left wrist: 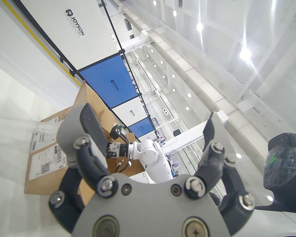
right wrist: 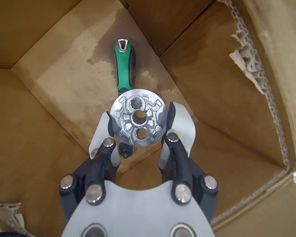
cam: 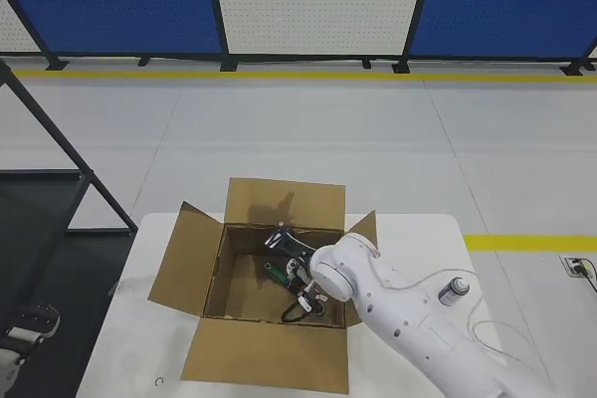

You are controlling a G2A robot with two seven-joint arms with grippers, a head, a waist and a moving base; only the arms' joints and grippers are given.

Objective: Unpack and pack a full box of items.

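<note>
An open cardboard box (cam: 284, 204) stands on the white table (cam: 418, 234). My right arm is down inside it. In the right wrist view, my right gripper (right wrist: 140, 113) is shut on a round silver metal disc (right wrist: 138, 120) with cut-out holes, held by its rim above the box floor (right wrist: 64, 75). A green-handled tool (right wrist: 123, 67) lies on the floor under the disc; its middle is hidden, and its dark head shows on the near side. My left gripper (left wrist: 150, 113) is open with nothing in it and points up toward the ceiling, off to the side of the box (left wrist: 46, 168).
A small metal can (cam: 453, 291) stands on the table to the right of the box. A tiny ring (cam: 159, 381) lies near the table's front left. A black frame (cam: 40, 199) stands left of the table. The box flaps (cam: 269, 356) fold outward.
</note>
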